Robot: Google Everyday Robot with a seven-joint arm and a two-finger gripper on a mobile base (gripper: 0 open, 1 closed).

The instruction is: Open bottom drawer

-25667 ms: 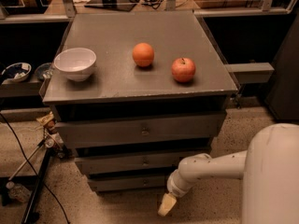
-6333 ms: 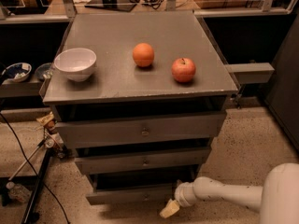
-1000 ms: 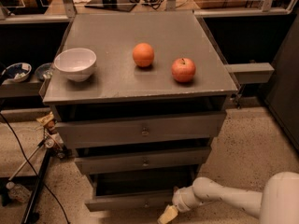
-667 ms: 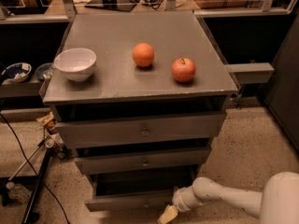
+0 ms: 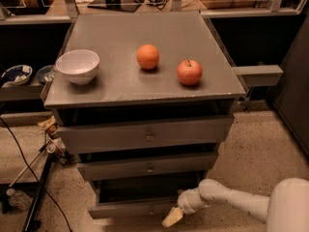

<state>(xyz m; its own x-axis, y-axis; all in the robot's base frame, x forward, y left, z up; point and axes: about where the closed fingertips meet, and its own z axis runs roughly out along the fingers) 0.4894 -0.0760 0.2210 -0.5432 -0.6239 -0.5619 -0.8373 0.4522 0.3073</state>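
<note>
A white bowl (image 5: 77, 65), an orange (image 5: 147, 56) and a red apple (image 5: 189, 72) stand apart on the table (image 5: 120, 33), left to right across the upper frame. Speckled floor (image 5: 260, 153) shows around the gripper (image 5: 172, 217) at bottom centre.

Robot body was white throughout, w/ smooth, rounded casing. A big dome-topped shell (image 5: 290, 204) filled the bottom-right corner, widest part of the robot in view. From it ran a slim tubular arm (image 5: 236, 203), round in x-section, same white, shaded grey along its underside. The arm ended in a bulbous wrist joint (image 5: 190, 200), knuckle-like and thicker than the tube. The gripper (image 5: 172, 217) sat at the bottom edge of the view, just right of centre, below-left of the wrist: small, tapered, pale cream-yellow vs. the white arm.
</note>
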